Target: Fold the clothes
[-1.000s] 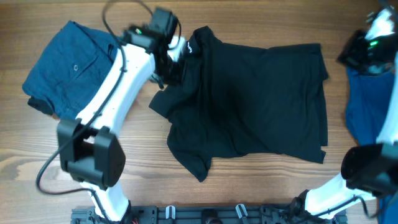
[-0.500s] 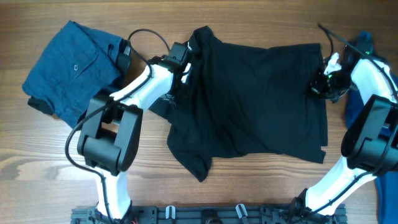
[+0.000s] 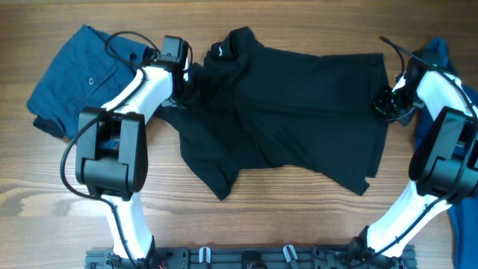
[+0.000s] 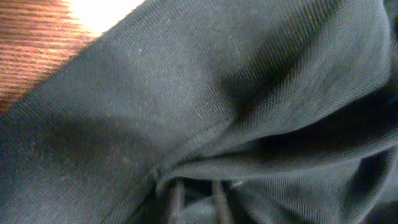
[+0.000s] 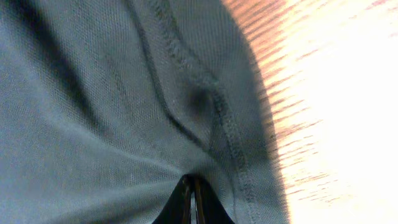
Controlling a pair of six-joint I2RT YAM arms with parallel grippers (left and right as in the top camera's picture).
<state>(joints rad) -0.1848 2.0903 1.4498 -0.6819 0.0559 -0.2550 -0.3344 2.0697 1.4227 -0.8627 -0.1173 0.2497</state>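
Note:
The large black T-shirt lies spread across the middle of the wooden table, collar with a small white logo at the top left. My left gripper presses down on the shirt's left sleeve area; in the left wrist view its fingers sit in bunched black fabric. My right gripper is shut and pressed down at the shirt's right hem; in the right wrist view its fingertips press on the fabric beside the stitched edge. The darker blue buttoned garment lies at far left. The plain blue shirt lies at the right edge.
Bare wooden tabletop runs along the front. A black rail with the arm bases is at the bottom edge. A black cable loops over the darker blue garment.
Both grippers now press down on the black T-shirt. The left gripper pulled its side leftward, the shirt has shifted left and stretched flatter, and its lower left flap moved left.

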